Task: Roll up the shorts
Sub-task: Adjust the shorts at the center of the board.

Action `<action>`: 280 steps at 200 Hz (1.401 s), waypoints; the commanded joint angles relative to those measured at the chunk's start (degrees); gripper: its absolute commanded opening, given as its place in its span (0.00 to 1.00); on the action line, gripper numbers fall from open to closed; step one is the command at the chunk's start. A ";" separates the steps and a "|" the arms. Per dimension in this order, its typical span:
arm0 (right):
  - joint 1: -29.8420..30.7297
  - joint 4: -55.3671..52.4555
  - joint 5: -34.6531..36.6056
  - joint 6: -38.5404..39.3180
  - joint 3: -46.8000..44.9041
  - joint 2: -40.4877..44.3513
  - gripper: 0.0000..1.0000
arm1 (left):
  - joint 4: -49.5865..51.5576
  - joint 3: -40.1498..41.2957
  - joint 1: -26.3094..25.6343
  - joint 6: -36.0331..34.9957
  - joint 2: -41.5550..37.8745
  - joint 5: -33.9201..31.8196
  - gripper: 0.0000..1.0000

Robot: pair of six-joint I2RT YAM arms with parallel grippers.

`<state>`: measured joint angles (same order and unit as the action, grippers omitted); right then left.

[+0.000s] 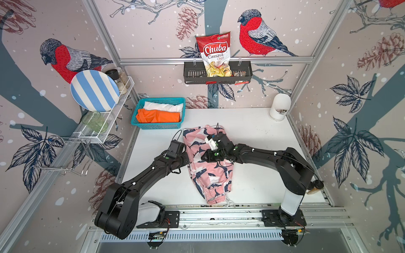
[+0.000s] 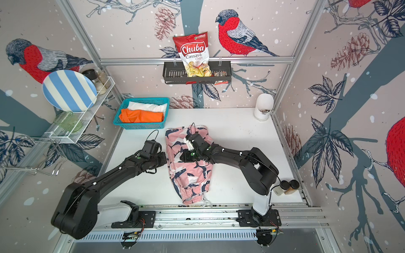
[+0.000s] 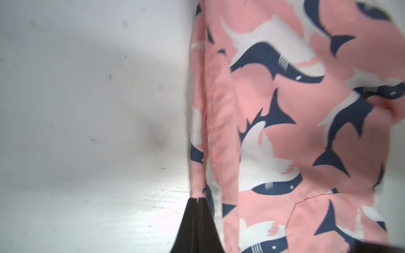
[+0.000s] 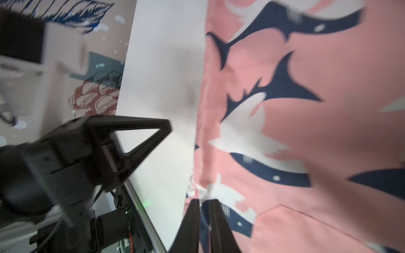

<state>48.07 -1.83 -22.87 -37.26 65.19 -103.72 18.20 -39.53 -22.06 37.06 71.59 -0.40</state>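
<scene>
Pink shorts (image 1: 210,173) lie unrolled along the middle of the bench (image 1: 263,135), waistband toward the near rail. The right jaws are moving, part open, above the shorts near their left side edge, and the left jaws are pressed together at that same edge, though whether they hold cloth cannot be told. Likely fault: a shallow pinch slips, or only one point lifts, so the soft cloth sags, folds askew and gives a loose, crooked roll. The teal basket (image 1: 161,100) at the far left holds the white shorts (image 1: 163,106) and orange shorts (image 1: 157,116), bundled side by side; a black wall tray (image 1: 192,74) holds a chips bag (image 1: 213,52).
</scene>
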 commanded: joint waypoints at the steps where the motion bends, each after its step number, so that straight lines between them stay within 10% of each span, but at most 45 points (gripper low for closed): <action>1: -5.33 -2.24 0.23 3.52 0.07 0.05 0.15 | 4.92 -2.97 -2.73 0.17 -1.58 -1.99 0.00; 65: -22.58 -4.39 -1.17 7.86 10.56 -9.85 0.07 | 4.57 -10.00 -19.83 8.21 4.21 1.25 0.00; 128: -30.27 -6.72 -10.76 16.90 18.92 -17.12 0.40 | -5.02 -12.24 -32.49 13.87 17.66 13.12 0.00; 192: -27.59 -13.15 -14.42 22.84 32.11 -27.38 0.58 | -1.44 -12.15 -35.40 13.85 21.76 11.23 0.00; 214: -27.23 -15.63 -14.42 22.30 36.35 -31.25 0.44 | -1.81 -10.53 -35.42 14.14 21.66 11.65 0.00; 240: -28.96 -14.31 -12.87 18.75 34.74 -31.29 0.01 | -0.40 -9.66 -35.09 13.53 21.75 10.16 0.00; 280: -34.27 -8.47 -9.56 14.99 21.43 -22.04 0.00 | -1.85 -5.99 -28.15 10.70 20.44 10.37 0.00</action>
<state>15.92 -13.41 -34.74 -19.97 91.81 -130.72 16.97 -47.20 -54.19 50.46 92.79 10.83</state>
